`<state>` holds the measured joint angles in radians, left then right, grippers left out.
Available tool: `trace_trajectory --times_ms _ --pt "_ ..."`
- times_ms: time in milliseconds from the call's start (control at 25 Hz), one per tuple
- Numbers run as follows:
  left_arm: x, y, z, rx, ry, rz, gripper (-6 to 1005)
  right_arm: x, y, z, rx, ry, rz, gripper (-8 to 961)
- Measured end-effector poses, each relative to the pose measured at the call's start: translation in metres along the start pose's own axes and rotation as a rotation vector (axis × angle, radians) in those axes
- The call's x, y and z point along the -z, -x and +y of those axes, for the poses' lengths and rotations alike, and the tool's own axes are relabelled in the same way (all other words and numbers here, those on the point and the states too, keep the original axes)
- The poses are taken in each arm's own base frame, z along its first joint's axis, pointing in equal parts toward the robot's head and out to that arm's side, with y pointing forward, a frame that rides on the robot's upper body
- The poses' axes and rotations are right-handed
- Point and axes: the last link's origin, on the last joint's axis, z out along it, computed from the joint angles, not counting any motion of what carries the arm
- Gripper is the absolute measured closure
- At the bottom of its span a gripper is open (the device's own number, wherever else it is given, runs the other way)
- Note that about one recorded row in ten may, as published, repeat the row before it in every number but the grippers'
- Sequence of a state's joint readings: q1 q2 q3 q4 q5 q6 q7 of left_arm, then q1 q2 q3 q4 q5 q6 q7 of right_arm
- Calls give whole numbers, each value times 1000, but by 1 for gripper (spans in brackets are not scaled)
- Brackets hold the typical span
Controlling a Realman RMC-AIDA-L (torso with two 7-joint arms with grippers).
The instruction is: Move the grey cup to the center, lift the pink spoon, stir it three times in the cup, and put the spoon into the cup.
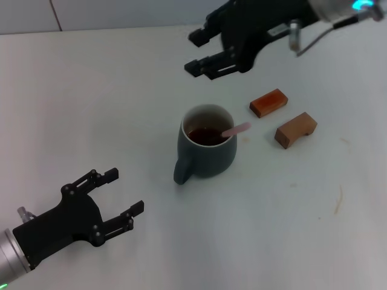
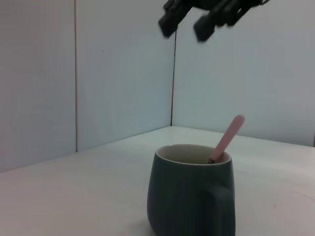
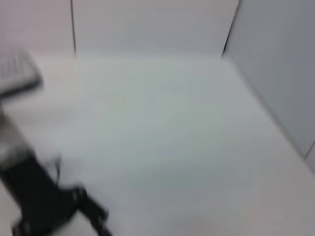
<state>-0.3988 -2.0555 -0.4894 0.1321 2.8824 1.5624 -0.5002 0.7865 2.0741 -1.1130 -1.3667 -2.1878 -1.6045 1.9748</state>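
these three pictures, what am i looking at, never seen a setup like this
A two-armed robot with claw grippers, seen by three cameras: one on its head looking down, one on each wrist. On the white table stands the grey cup of dark liquid, the pink spoon leaning inside it. Two brown wooden blocks lie beside it. The left gripper waits open near the table's front. The right gripper hangs open above and behind the cup. Neither holds anything.

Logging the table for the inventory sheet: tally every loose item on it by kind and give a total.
Grey cup: 1
Pink spoon, standing in the cup: 1
Brown wooden blocks: 2
Total: 4
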Motion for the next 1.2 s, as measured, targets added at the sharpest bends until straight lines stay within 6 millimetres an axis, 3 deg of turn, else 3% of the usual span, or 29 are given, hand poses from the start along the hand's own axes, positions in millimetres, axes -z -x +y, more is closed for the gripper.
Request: trace_trajectory --times_ms 160,280,640,960,1200 --pt "0 0 0 5 3 0 186 27 -30 1 -95 -10 -221 444" --pt "0 0 0 7 4 -1 186 46 -57 9 -124 -32 -380 369" --pt "3 -2 1 8 9 11 186 73 -166 58 -199 -258 -781 193" --pt "4 -2 1 6 8 15 186 50 -225 90 -315 -314 -734 179" --pt "4 -3 1 3 7 21 186 23 -247 108 -368 -286 -604 180"
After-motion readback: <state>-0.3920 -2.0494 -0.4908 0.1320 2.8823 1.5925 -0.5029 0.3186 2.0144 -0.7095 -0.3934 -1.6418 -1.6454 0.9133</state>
